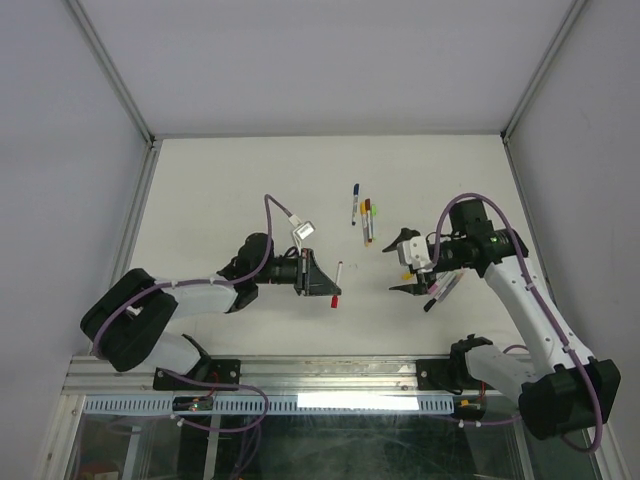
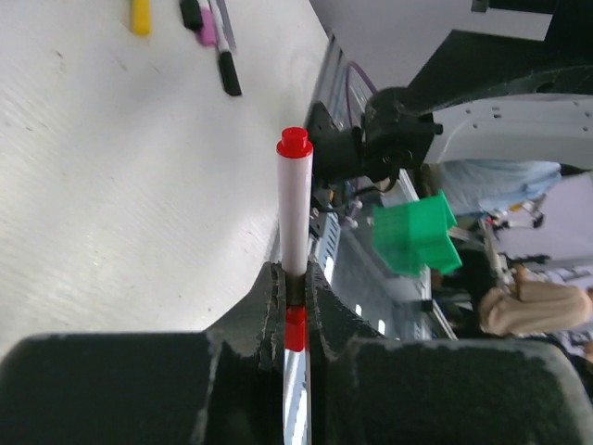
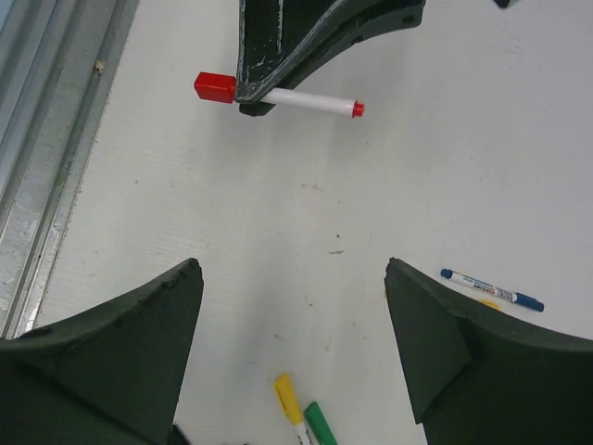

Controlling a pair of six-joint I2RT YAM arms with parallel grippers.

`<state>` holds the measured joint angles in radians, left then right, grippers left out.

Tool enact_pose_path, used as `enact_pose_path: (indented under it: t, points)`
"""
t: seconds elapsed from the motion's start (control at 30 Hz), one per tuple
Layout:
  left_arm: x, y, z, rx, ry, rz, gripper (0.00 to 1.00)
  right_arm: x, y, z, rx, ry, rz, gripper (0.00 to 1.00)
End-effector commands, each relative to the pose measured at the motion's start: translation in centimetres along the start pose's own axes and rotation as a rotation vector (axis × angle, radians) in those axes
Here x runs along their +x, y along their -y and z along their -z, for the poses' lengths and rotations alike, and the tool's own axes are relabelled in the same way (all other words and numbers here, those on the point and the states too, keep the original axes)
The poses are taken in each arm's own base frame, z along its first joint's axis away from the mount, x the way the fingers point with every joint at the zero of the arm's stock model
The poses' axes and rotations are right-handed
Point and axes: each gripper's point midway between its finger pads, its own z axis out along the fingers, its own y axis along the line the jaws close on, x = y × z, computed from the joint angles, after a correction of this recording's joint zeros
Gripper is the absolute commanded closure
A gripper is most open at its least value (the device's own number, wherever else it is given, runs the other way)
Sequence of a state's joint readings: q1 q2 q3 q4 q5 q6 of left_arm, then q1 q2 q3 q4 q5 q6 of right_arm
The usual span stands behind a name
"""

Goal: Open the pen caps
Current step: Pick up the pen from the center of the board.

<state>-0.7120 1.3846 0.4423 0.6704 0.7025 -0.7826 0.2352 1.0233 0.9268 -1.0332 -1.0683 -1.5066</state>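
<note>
- My left gripper [image 2: 295, 306] was closest to the left wrist camera. It was squeezed shut on the red pen [image 2: 295, 213].
- The red cap [image 3: 215, 87] was on that pen. In the right wrist view it stuck out of the jaws toward 9 o'clock, and the white part pointed toward 3 o'clock.
- From above, the held pen sat a little toward 6 o'clock from the middle of the white table [image 1: 220, 190].
- My right gripper [image 3: 292, 269] was at 3 o'clock from the red pen, well apart from it. Its jaws were wide apart with nothing in them.
- A blue pen [image 1: 354, 203] and some pens with bright caps [image 1: 368, 220] lay toward 1 o'clock from the middle.
- More pens [image 1: 440, 290] lay just beside my right gripper, toward 4 o'clock.
</note>
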Motion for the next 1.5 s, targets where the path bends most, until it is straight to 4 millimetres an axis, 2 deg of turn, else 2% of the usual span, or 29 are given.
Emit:
enact_pose_path:
  t: [0.0,0.23,0.57,0.73,0.97,1.07,1.23,1.37,1.47]
  points:
    - [0.4,2.9,-0.5,0.16,-0.121,0.066,1.0,-0.5,1.3,-0.4,-0.019,-0.021,0.152,0.18]
    - [1.2,2.3,-1.3,0.198,-0.201,0.13,1.0,2.1,0.5,-2.6,-0.102,-0.163,0.255,0.19]
    - [2.8,1.7,-3.0,0.245,-0.322,0.187,1.0,2.7,-0.9,-6.5,-0.243,-0.238,0.369,0.27]
    - [3.6,1.8,-4.0,0.263,-0.367,0.197,1.0,2.4,-1.1,-7.5,-0.272,-0.256,0.4,0.33]
    - [3.8,2.0,-4.4,0.274,-0.392,0.2,1.0,3.4,-3.1,-8.6,-0.348,-0.289,0.456,0.48]
    - [4.0,1.7,-4.6,0.271,-0.4,0.208,1.0,3.7,-3.1,-8.7,-0.353,-0.314,0.482,0.59]
    - [4.2,1.6,-4.9,0.272,-0.414,0.215,1.0,3.9,-3.3,-8.6,-0.364,-0.344,0.517,0.71]
    - [4.1,1.5,-5.1,0.268,-0.403,0.217,1.0,3.8,-3.8,-8.7,-0.377,-0.331,0.521,0.84]
    - [3.9,1.7,-5.1,0.269,-0.39,0.224,0.92,3.9,-4.0,-8.7,-0.378,-0.328,0.526,0.91]
